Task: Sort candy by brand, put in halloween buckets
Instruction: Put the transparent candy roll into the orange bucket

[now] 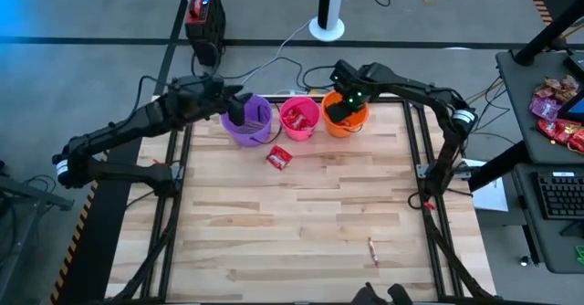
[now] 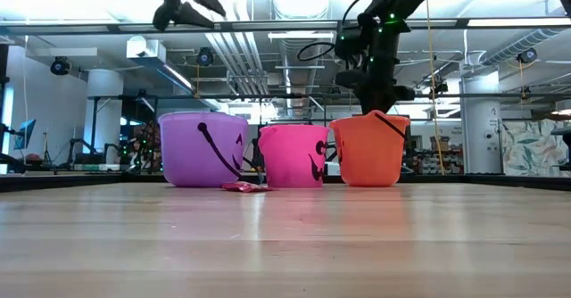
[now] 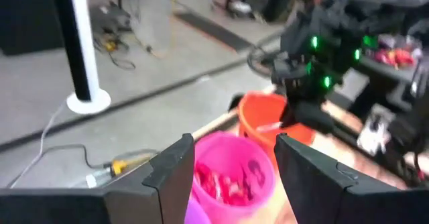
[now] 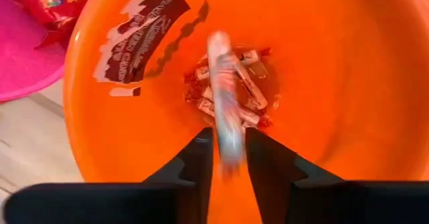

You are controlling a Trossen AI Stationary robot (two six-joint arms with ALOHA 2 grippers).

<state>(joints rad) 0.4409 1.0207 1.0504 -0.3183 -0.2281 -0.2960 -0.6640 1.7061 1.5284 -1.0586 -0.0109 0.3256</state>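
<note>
Three buckets stand in a row at the table's far edge: purple (image 1: pixel 251 124), pink (image 1: pixel 299 118) and orange (image 1: pixel 349 122). My right gripper (image 4: pixel 228 135) hangs over the orange bucket (image 4: pixel 322 83), opening to let go of a thin pink-white stick (image 4: pixel 224 96); several sticks lie on the bucket's bottom. My left gripper (image 3: pixel 234 143) is open and empty, high above the purple bucket (image 2: pixel 201 148). The pink bucket (image 3: pixel 231 167) holds red packets. A red packet (image 1: pixel 278 157) lies flat on the table in front of the pink bucket. A pink-white stick (image 1: pixel 372 248) lies near the front edge. My right gripper releases the pink-white stick from between its two fingers. The fingers point down from above into the orange bucket's mouth. The stick falls from the fingers, its lower end (image 4: pixel 218 43) toward the bucket's bottom.
A heap of red and pink wrappers (image 1: pixel 557 109) lies on a side stand to the right, off the table. A red-topped box (image 1: pixel 203 11) and a white pole base (image 1: pixel 327 26) stand on the floor beyond the far edge. Bare wood fills the table's middle and near half.
</note>
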